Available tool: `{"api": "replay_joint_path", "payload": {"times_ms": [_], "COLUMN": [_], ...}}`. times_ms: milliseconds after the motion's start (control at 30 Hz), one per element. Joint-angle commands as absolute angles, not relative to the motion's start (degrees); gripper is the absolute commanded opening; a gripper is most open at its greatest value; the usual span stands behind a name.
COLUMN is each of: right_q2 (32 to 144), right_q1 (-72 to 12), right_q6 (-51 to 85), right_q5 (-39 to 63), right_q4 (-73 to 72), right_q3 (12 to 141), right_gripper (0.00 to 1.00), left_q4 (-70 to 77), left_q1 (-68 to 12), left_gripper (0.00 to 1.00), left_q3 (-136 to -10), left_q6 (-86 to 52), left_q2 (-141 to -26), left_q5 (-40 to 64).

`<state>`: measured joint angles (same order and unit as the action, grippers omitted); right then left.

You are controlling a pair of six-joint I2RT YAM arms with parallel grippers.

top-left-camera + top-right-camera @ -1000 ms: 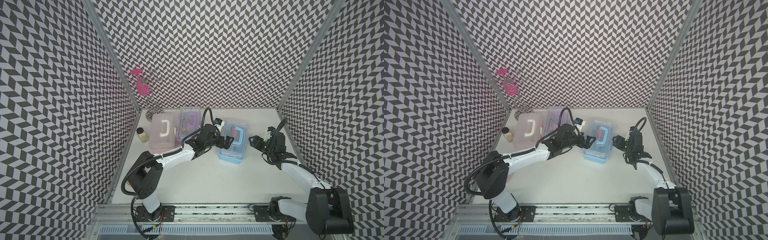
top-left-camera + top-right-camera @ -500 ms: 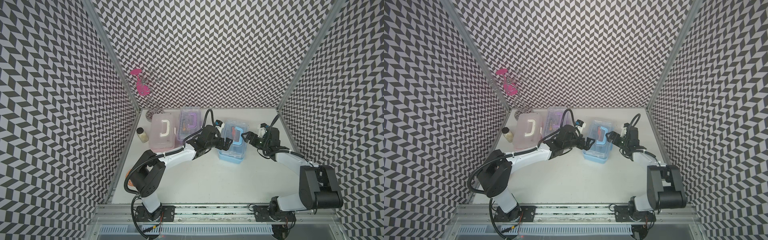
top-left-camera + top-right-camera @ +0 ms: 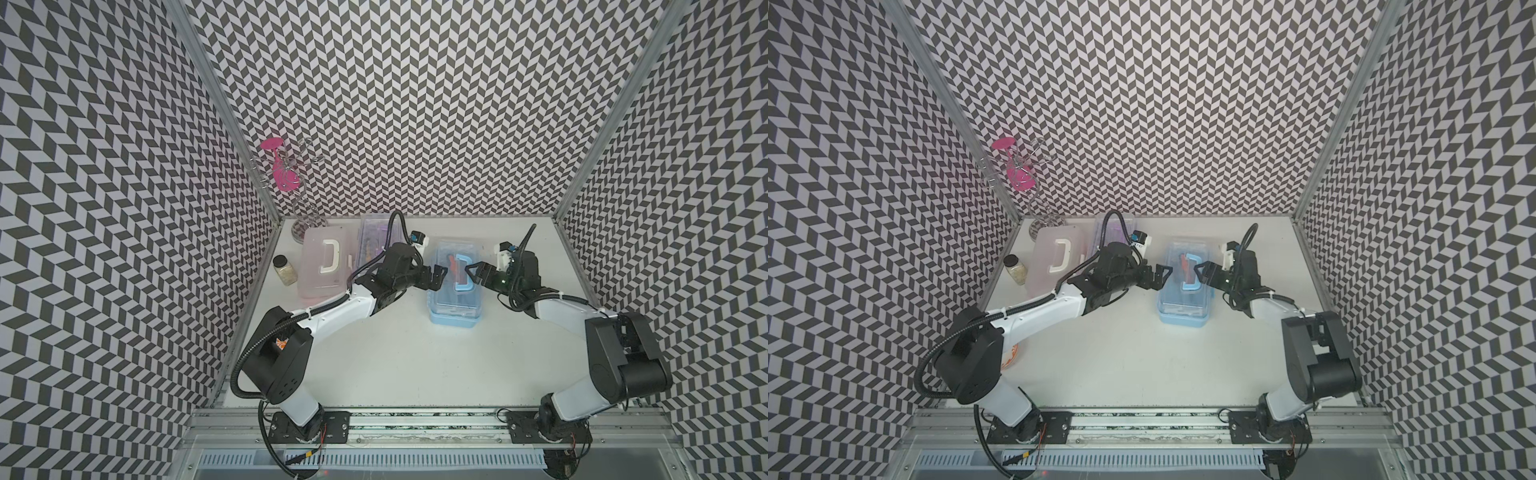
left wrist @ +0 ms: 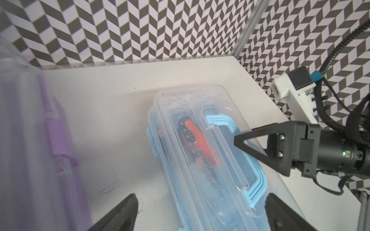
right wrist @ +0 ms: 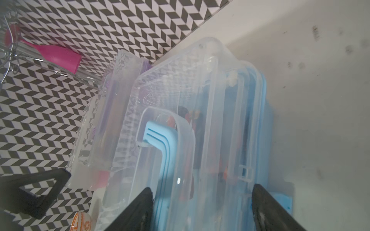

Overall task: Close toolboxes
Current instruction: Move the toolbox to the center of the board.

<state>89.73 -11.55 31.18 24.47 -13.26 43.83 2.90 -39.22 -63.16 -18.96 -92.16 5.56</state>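
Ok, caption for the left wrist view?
Blue toolbox, lid down, ahead of open left gripper; right gripper by its handle.

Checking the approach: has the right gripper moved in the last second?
Yes. The right gripper moved away from the right wall, in over the blue toolbox.

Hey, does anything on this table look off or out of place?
The blue toolbox lid sits down, but in the right wrist view a blue side latch splays outward, apparently unclipped. Nothing looks spilled or broken.

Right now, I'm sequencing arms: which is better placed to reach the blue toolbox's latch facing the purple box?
Probably left: the left gripper, open, sits beside that latch; the right gripper is across the lid, by the handle.
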Motion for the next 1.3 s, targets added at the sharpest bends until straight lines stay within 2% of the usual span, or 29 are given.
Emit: {"api": "replay_joint_path", "payload": {"times_ms": [0, 200, 333, 733, 1033, 1267], "right_q2": [91.61, 94.83, 94.19, 77.12, 78.26, 82.98], "right_q1": [-15.31, -21.08, -21.54, -20.21, -20.61, -23.73], "right_q6": [35.35, 38.16, 38.17, 29.20, 32.07, 33.24], "right_q5": [25.79, 26.26, 25.58, 0.31, 4.91, 6.83], "right_q4": [-16.68, -18.57, -19.06, -6.27, -11.56, -16.10], "right_q3": [44.09, 47.21, 47.20, 40.61, 29.98, 28.56], "right_gripper": [0.74, 0.74, 0.76, 0.82, 0.81, 0.81], "left_q4": [3.19, 2.95, 1.30, -8.47, -13.09, -13.63], "left_q1": [-38.45, -37.79, -37.79, -42.01, -44.30, -44.62], "left_gripper": [0.99, 0.99, 0.99, 0.99, 0.99, 0.99], "left_q3": [-61.46, -60.75, -61.58, -69.73, -73.52, -73.15], "left_q6": [-18.54, -18.71, -18.98, -15.70, -14.90, -13.61], "left_q2": [-89.63, -89.18, -90.83, -99.33, -103.32, -103.50], "left_q5": [5.05, 4.63, 3.59, -8.87, -15.12, -16.78]}}
